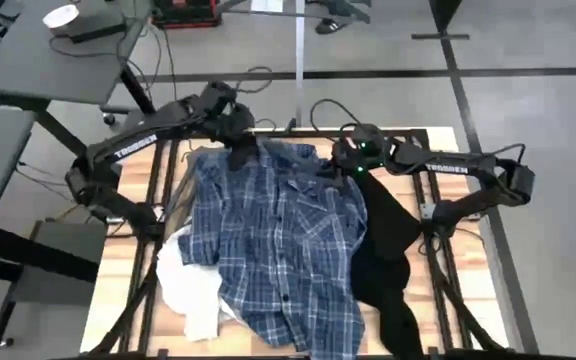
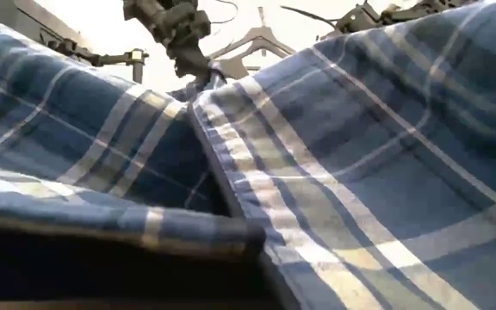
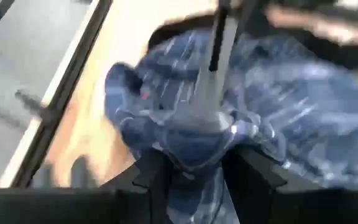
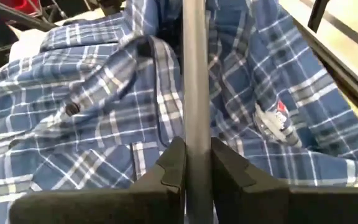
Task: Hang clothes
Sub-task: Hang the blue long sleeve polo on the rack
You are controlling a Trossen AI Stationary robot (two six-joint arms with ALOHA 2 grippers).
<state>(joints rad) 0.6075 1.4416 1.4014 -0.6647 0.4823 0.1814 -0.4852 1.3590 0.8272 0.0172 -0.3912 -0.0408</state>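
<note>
Left gripper (image 3: pixel 191 168) part open around a bunched fold of the plaid shirt (image 1: pixel 278 240) at its collar end, a hanger (image 4: pixel 196 93) stem rising just beyond its fingers; right gripper (image 4: pixel 196 168) pinched shut on the hanger's thin grey bar, the shirt spread directly under it across the desk (image 1: pixel 128 270). Shirt looks light, limp, likely to sag and slide off a smooth bar, so collar and shoulder seams seem the sound places to hold. Farther out, black top (image 1: pixel 388 260) lies beside the right gripper, white top (image 1: pixel 193 290) below the left, both soft.
</note>
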